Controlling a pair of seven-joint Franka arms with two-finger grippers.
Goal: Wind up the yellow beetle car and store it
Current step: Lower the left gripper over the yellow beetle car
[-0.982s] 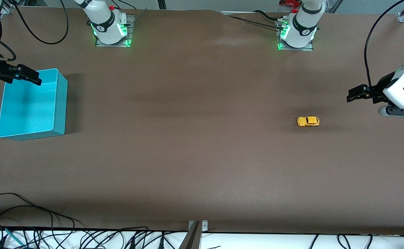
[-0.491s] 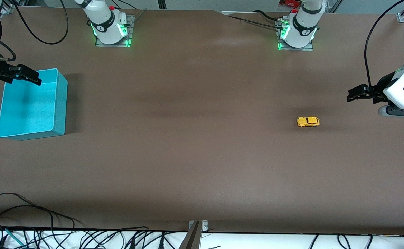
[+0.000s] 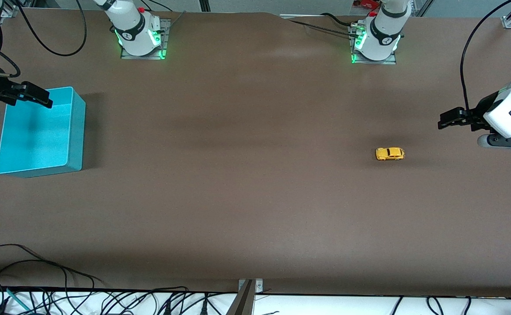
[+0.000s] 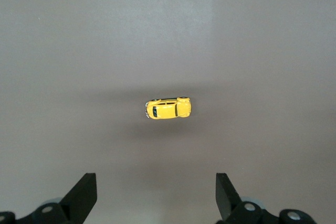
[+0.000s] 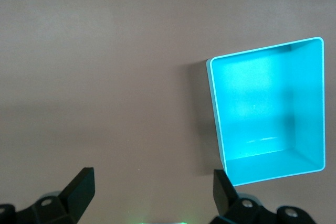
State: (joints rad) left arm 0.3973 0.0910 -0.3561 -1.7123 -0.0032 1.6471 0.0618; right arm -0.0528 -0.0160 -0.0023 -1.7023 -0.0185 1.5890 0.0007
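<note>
Both grippers gape empty: left gripper hovers near the yellow beetle car on the table; right gripper waits over the turquoise bin. Best descend centred, pinching its flanks.

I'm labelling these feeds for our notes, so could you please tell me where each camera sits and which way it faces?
Front view: high across the table, facing both arm bases; shows the yellow beetle car, turquoise bin, left claw and right claw.
Left wrist view: on the left arm's wrist, looking down at the car; its open claw's fingers show.
Right wrist view: on the right wrist, looking down at the bin; open claw.
Shared: front and left wrist both show the car.
</note>
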